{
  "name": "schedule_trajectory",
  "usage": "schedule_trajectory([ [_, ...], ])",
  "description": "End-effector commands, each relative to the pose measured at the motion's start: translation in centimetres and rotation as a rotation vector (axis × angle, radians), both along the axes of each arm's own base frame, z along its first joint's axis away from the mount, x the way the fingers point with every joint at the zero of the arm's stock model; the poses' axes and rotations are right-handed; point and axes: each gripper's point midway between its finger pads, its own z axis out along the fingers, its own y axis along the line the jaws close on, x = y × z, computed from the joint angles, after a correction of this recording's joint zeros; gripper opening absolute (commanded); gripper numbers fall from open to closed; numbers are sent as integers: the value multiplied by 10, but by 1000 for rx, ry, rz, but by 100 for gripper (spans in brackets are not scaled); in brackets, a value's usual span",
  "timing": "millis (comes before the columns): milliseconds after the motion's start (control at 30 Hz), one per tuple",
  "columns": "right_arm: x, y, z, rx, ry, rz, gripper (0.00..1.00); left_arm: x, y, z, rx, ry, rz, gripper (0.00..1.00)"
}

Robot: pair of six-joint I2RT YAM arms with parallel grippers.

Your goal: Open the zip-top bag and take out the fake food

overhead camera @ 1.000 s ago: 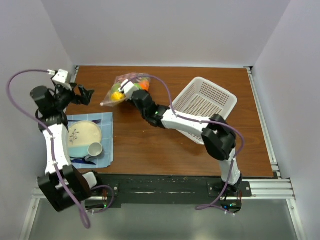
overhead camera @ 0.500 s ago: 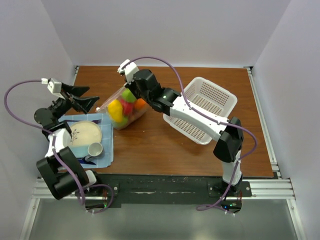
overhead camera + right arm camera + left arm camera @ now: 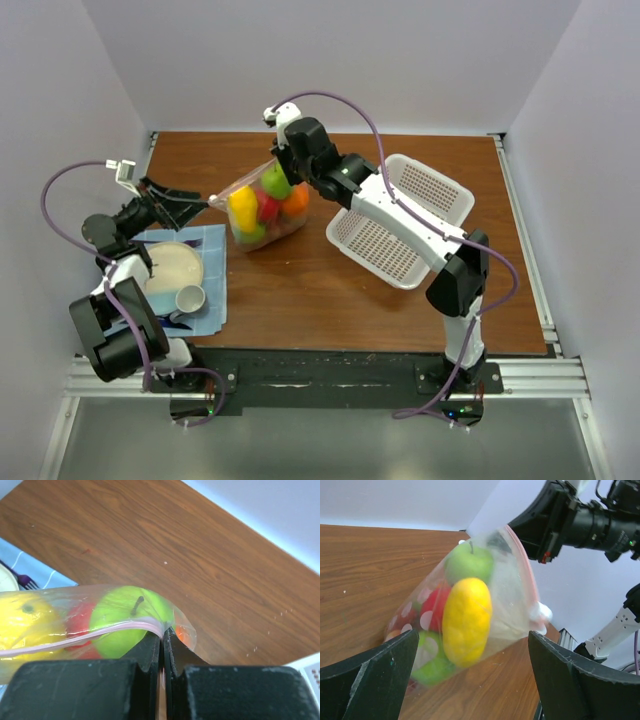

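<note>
The clear zip-top bag [image 3: 262,208] hangs tilted from my right gripper [image 3: 283,166], which is shut on its pink zip strip [image 3: 75,637] at the end by a green apple [image 3: 125,617]. The strip looks closed. Inside the bag are the fake food pieces: a yellow piece [image 3: 466,621], a green apple [image 3: 468,563], a red piece [image 3: 434,614], a lower green one [image 3: 431,664] and an orange one [image 3: 296,200]. My left gripper [image 3: 195,205] is open and empty, with its fingers [image 3: 370,680] spread just left of the bag's corner and not touching it.
A white mesh basket [image 3: 400,220] lies tilted under the right arm. A beige plate [image 3: 170,265] and a white cup [image 3: 190,298] sit on a blue cloth [image 3: 212,245] at the near left, below the left gripper.
My right gripper has lifted the bag off the back of the table. My left gripper has swung right and come level with the bag's left corner.
</note>
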Motion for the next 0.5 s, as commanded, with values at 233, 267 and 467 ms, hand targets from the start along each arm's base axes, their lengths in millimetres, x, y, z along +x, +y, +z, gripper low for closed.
schedule_trajectory([
  [233,23,-4,-5,87,107,-86,0,-48,-62,22,354,-767,-68,94],
  [267,23,-5,-5,87,107,-88,0,-45,-61,20,353,-767,-63,94],
  [467,14,-1,-12,101,142,-61,0,-23,-50,43,352,-850,37,96],
])
